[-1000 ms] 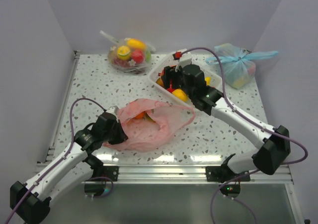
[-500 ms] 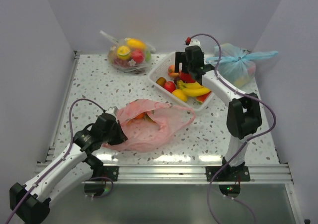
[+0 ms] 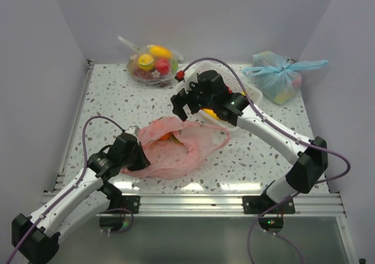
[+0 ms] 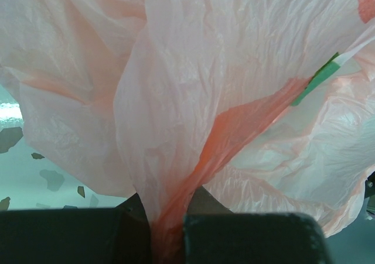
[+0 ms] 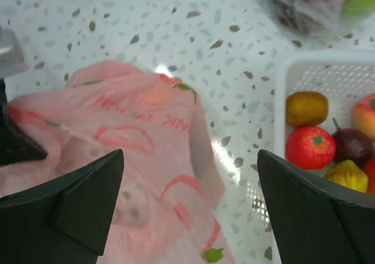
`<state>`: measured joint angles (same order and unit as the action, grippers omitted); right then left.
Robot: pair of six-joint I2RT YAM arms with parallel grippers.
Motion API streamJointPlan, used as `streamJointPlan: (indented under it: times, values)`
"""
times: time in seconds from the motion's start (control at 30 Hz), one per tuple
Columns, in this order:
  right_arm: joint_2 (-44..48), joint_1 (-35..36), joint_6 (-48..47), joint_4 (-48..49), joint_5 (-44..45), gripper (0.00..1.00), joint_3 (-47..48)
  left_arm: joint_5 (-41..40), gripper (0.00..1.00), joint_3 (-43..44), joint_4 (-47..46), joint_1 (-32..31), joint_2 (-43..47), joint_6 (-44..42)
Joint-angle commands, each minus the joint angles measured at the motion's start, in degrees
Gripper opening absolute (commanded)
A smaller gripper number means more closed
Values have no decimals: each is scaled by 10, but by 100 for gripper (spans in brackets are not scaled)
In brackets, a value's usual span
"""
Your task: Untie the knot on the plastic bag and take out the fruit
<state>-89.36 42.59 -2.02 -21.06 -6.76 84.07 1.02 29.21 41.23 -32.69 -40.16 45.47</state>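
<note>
right gripper (image 5: 188,158): jaws spread wide, nothing between them. it hangs over the table between the white basket (image 5: 281,100) and the open mouth of the plastic bag (image 5: 135,135), fingers pointed down at the pink film.

change noted: a second ago this hand was low inside the basket with the jaws only partly spread; half a second ago it stood raised over the basket's far side; it has now swung across toward the bag and finished opening. i judge a drop-off is done and this is the return trip for the next piece.

left gripper (image 4: 170,217): clamped on a gathered fold of the bag, unchanged across all three moments, holding the near left edge up off the table.

the plastic bag lies slumped at the table's near centre, mouth facing the basket. i see no knot in it; one handle loop (image 3: 218,137) lies slack. something orange (image 3: 166,136) shows inside, so fruit remains to be taken. several pieces, a red apple (image 5: 309,147) among them, sit in the basket.
</note>
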Motion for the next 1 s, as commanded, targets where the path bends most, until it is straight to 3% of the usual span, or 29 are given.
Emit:
streamJointPlan:
  times: [0.0,0.17,0.43,0.47,0.53,0.57,0.6,0.67,0.83,0.97]
  values:
    - [-4,35,-72,-77,10,99,-26,-21,0,18,-12,-1,-1,7]
    - [-73,61,-94,-108,77,99,-17,-22,0,18,-8,-1,0,7]
    - [-167,61,-87,-105,82,95,-6,-29,0,16,1,-1,8,15]
    - [-172,61,-86,-104,77,91,-5,-29,0,15,-1,-1,8,16]
    - [-179,60,-84,-107,70,67,6,-29,0,10,-3,-1,7,20]
    - [-178,62,-83,-113,55,53,12,-29,0,9,-7,-1,6,21]
    - [-175,61,-81,-127,44,26,23,-30,0,9,-10,-1,3,22]
    - [-157,75,-83,-138,39,0,28,-32,0,8,-20,-1,-4,23]
    - [-104,157,-84,-170,50,0,70,-41,0,1,-51,-1,-28,28]
    - [-96,246,-89,-190,114,0,113,-47,0,-11,-74,-1,-34,39]
